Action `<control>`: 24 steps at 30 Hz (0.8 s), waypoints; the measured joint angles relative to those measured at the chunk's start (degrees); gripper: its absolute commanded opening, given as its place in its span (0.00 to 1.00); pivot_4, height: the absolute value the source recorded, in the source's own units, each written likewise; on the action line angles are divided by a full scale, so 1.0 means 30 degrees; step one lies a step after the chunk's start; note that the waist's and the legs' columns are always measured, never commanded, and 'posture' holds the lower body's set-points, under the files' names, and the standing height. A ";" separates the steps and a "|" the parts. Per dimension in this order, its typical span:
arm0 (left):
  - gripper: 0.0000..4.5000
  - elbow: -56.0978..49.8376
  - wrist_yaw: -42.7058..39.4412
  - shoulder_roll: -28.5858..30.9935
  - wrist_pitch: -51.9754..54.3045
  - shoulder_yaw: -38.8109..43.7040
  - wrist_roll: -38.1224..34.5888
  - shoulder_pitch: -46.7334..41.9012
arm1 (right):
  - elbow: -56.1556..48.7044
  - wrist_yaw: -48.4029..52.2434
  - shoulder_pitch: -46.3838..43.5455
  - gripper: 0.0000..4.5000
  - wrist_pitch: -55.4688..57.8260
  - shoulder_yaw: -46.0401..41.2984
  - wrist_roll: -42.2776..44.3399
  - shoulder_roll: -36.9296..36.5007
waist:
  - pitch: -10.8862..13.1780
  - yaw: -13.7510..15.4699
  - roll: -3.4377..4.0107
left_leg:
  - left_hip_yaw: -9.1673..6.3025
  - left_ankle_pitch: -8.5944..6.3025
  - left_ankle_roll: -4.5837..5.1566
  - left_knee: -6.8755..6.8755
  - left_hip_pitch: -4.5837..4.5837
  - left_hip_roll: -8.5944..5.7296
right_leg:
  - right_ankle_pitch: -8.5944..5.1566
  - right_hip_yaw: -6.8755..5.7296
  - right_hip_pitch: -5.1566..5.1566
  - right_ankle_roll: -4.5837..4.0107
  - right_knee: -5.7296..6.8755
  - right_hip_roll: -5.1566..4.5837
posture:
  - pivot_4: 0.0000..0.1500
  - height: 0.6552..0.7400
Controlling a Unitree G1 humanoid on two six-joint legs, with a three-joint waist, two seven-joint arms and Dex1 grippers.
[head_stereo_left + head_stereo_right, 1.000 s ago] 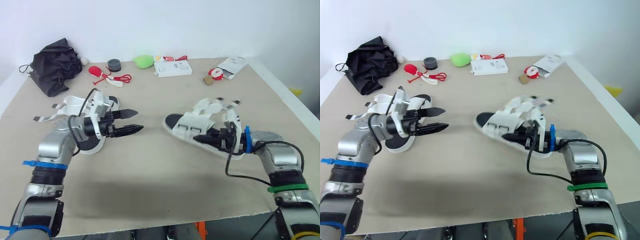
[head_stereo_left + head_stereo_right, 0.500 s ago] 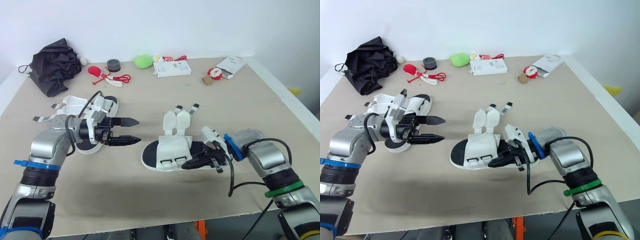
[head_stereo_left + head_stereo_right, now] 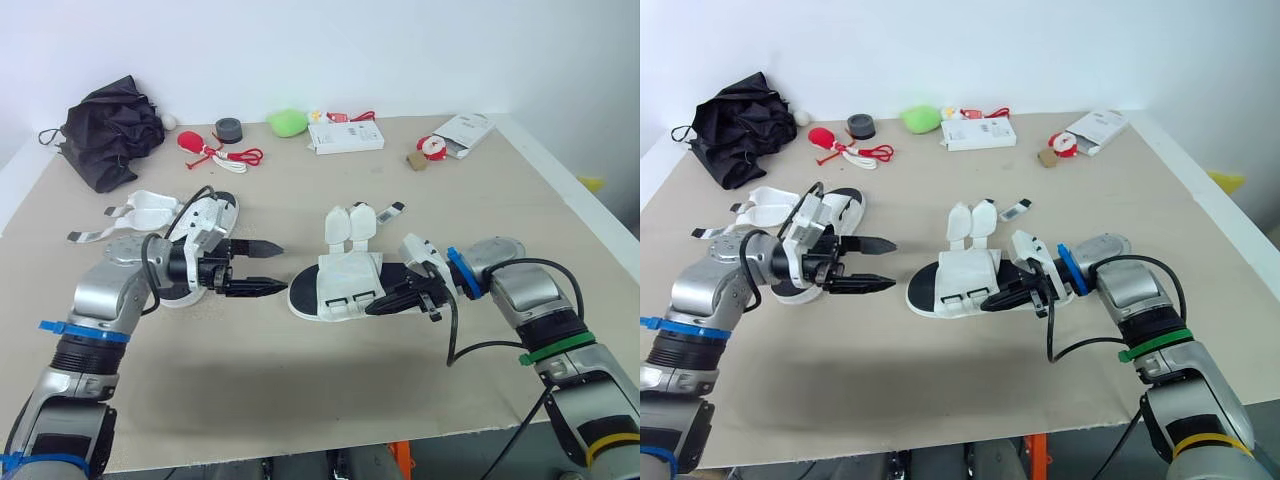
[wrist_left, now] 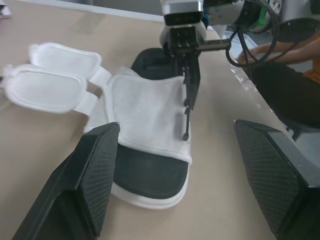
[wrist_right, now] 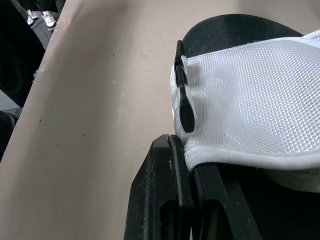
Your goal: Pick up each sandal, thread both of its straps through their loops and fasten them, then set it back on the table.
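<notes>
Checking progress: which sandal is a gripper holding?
The white-mesh, black-soled sandal mid-table, pinched by the right gripper; the other sandal lies beside the open left gripper.

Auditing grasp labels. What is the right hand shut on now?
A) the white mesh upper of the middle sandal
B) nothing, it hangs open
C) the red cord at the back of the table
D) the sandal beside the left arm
A: the right hand is pinched shut on the edge of the white mesh upper of the middle sandal, plain in the right wrist view.
</notes>
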 measured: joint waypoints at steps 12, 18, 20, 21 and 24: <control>0.05 0.3325 -0.0898 -0.1204 -0.2642 -0.1601 0.2147 -0.1157 | 0.0363 0.0006 0.0090 0.00 -0.0104 -0.0150 -0.0053 0.0539 | -0.0005 -0.0050 -0.0003 | 0.0008 0.0004 -0.0008 0.0049 0.0008 0.0087 | 0.0043 -0.0001 -0.0002 -0.0065 0.0015 0.0095 | 1.00 1.00; 0.01 0.5812 -0.1133 -0.2118 -0.4529 -0.1980 0.3501 -0.2186 | 0.0285 0.0006 0.0309 0.00 0.0060 -0.0410 -0.0069 0.0563 | -0.0005 -0.0029 -0.0003 | 0.0012 0.0005 -0.0010 0.0066 0.0000 0.0094 | 0.0049 -0.0002 -0.0005 -0.0074 0.0018 0.0101 | 1.00 1.00; 0.01 0.6319 -0.1030 -0.2393 -0.4954 -0.2190 0.3912 -0.2415 | 0.0114 0.0005 0.0494 0.00 0.0139 -0.0528 -0.0060 0.0572 | -0.0006 0.0003 -0.0004 | 0.0009 0.0004 -0.0009 0.0072 -0.0007 0.0089 | 0.0049 -0.0002 -0.0005 -0.0074 0.0018 0.0093 | 1.00 1.00; 0.01 0.6743 -0.0838 -0.2694 -0.5238 -0.2366 0.4310 -0.2605 | -0.0144 0.0000 0.0752 0.00 0.0220 -0.0651 -0.0040 0.0580 | -0.0007 0.0012 -0.0006 | 0.0007 0.0003 -0.0007 0.0075 -0.0011 0.0086 | 0.0050 -0.0002 -0.0003 -0.0072 0.0018 0.0088 | 1.00 1.00; 0.01 0.7226 -0.0535 -0.3194 -0.5620 -0.2712 0.4980 -0.2793 | -0.0606 -0.0014 0.1059 0.00 0.0347 -0.0747 0.0006 0.0645 | -0.0007 -0.0014 -0.0006 | 0.0018 -0.0003 0.0000 0.0082 -0.0013 0.0085 | 0.0053 -0.0002 -0.0008 -0.0066 0.0017 0.0091 | 1.00 1.00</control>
